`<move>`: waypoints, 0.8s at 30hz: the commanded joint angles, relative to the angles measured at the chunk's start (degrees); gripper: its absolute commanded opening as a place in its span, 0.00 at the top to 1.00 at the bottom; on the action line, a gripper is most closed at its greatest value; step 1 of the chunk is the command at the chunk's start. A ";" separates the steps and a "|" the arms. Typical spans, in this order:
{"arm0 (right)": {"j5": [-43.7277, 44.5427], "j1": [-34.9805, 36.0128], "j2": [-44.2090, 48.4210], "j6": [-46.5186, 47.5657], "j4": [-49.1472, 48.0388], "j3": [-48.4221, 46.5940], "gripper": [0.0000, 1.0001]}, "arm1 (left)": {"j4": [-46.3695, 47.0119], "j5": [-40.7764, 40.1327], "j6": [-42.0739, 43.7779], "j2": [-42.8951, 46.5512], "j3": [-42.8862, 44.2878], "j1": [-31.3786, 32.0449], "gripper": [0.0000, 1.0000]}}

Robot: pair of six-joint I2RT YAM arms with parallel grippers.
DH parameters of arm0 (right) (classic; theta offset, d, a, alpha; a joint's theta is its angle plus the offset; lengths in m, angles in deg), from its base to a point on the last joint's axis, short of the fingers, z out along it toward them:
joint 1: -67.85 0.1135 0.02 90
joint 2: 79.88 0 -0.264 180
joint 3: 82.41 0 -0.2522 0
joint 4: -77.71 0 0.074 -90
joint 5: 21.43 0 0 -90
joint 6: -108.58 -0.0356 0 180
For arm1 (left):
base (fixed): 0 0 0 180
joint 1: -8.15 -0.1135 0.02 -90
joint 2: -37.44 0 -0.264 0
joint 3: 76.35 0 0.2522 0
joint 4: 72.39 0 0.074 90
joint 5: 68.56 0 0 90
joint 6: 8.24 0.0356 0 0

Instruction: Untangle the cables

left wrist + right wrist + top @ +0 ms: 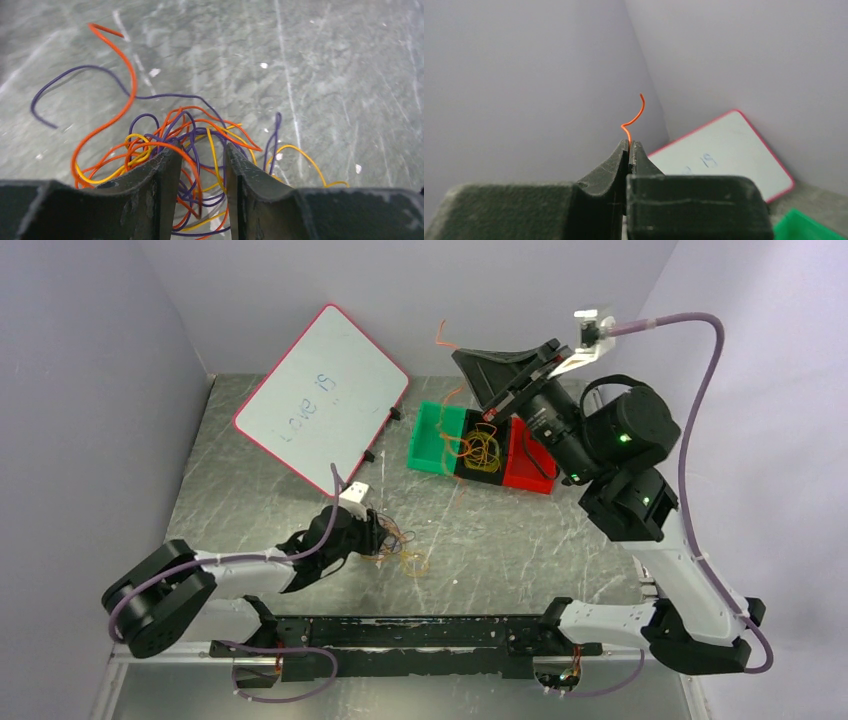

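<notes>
A loose tangle of thin orange, yellow and purple cables [150, 145] lies on the grey table; in the top view this tangle [403, 552] is at the front left. My left gripper [200, 155] is low over it, jaws apart, with several strands running between the fingers; it shows in the top view [377, 537]. My right gripper [629, 145] is raised high at the back, shut on a single orange cable [635, 116] whose end curls up past the tips. In the top view the right gripper [462, 354] is above the bins and the orange cable's end [441, 336] sticks out.
A green bin [428, 435], a black bin [470, 470] holding more orange and yellow cables, and a red bin [522, 462] stand side by side at the back. A pink-edged whiteboard [320, 395] leans at the back left; it also shows in the right wrist view [724, 150].
</notes>
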 commanded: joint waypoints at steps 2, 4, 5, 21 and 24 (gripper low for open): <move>8.08 0.29 -3.60 4.28 9.77 -1.01 1.00 | -11.62 -11.38 -5.40 5.88 -1.29 -0.29 0.58; 9.70 0.20 -5.12 5.19 11.20 -0.70 1.00 | -13.70 -11.99 -6.29 8.34 -2.09 -0.29 0.59; 10.86 0.19 -5.75 5.85 11.73 -0.52 1.00 | -14.50 -12.20 -6.79 9.37 -2.60 -0.29 0.59; -0.70 -17.63 -12.56 5.99 9.40 7.13 1.00 | -23.32 -10.02 -8.81 19.70 -0.80 -0.29 0.60; -5.75 -20.18 -14.35 6.32 6.14 9.19 1.00 | -23.53 -9.11 -8.99 20.38 -0.62 -0.29 0.63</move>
